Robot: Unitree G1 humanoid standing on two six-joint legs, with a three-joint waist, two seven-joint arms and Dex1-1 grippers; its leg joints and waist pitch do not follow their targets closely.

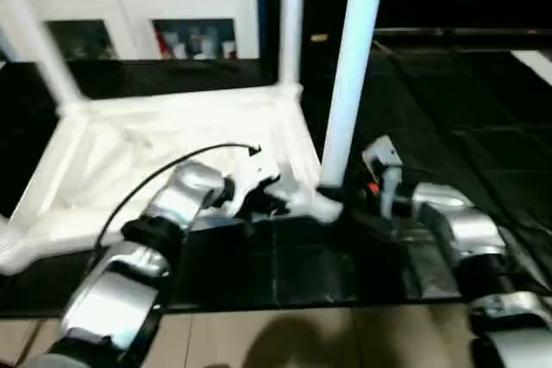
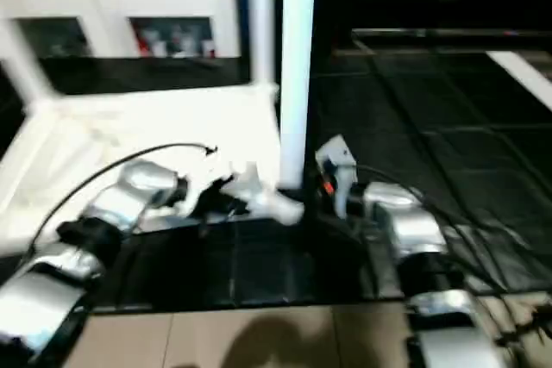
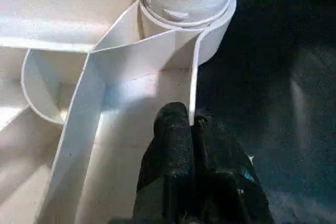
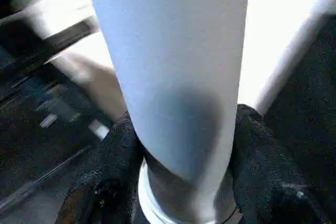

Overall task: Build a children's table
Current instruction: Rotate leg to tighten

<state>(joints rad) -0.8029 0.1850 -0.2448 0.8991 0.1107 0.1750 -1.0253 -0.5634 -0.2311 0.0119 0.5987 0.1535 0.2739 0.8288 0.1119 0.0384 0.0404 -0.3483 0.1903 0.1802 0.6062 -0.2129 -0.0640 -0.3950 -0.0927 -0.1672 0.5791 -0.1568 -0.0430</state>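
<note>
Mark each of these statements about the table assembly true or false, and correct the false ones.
1. The table top lies with its ribbed underside up. True.
2. The right gripper is around a leg. True.
3. The left gripper holds a loose leg. False: it pinches a thin wall of the top near the corner socket.
4. The gripped leg lies flat on the floor. False: it stands upright at the near corner.
5. A white cabinet stands behind the table. True.
</note>
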